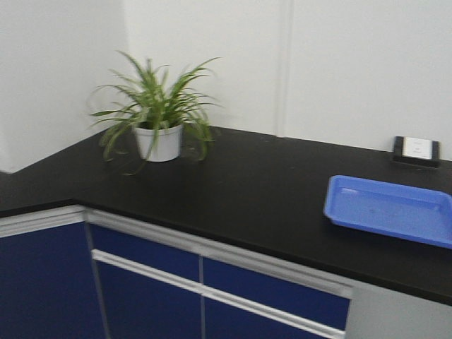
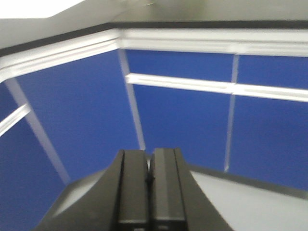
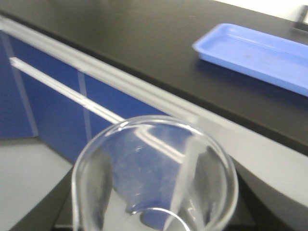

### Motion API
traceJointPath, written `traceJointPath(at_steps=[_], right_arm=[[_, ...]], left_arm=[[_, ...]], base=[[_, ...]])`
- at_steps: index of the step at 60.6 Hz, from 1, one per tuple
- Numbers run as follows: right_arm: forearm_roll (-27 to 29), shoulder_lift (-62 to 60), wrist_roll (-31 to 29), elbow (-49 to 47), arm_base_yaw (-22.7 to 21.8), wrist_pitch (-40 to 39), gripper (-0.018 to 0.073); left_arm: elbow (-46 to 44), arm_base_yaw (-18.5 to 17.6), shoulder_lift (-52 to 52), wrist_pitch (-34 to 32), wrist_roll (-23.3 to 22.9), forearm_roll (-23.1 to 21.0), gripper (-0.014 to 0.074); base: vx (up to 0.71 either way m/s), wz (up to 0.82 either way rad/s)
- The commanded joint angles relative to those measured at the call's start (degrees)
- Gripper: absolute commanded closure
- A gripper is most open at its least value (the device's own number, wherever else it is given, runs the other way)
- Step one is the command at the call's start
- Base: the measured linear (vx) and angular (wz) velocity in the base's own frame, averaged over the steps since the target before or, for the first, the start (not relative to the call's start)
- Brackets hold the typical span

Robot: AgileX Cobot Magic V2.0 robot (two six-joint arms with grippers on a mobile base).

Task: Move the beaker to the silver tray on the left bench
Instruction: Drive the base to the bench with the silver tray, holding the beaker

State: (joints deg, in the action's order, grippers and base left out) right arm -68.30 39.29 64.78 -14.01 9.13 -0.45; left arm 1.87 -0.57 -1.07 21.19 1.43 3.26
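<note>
The small clear glass beaker (image 3: 144,159) fills the bottom of the right wrist view, its open rim towards the camera and nothing in it. My right gripper (image 3: 154,214) is shut on it, with the dark fingers showing on both sides through the glass. It holds the beaker in front of the cabinets, higher than the top of the black bench (image 3: 144,43). My left gripper (image 2: 150,163) is shut and empty and points at the blue cabinet fronts (image 2: 183,120). The silver tray is out of view. Neither gripper shows in the front view.
A bright blue plastic tray (image 1: 392,208) lies on the black countertop (image 1: 233,183) at the right; it also shows in the right wrist view (image 3: 255,53). A potted green plant (image 1: 159,116) stands at the back left by the wall. A small black device (image 1: 417,150) sits at the back right.
</note>
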Motion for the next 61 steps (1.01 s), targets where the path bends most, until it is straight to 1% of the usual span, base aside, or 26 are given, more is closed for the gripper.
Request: traceJointPath(at_steps=[1,61], right_arm=[[-0.52,0.10,0.01,-1.69,-0.15,-1.70,0.0571],[-0.52,0.10,0.01,-1.69,-0.15,-1.51,0.0571]], left_arm=[[1.14,-0.33,-0.43,-4.33,-0.10,-0.16,0.0595],[1.14,-0.33,-0.43,-4.33,-0.10,-0.16,0.0595]], base=[[-0.32,0.50],[-0.30,0.47]])
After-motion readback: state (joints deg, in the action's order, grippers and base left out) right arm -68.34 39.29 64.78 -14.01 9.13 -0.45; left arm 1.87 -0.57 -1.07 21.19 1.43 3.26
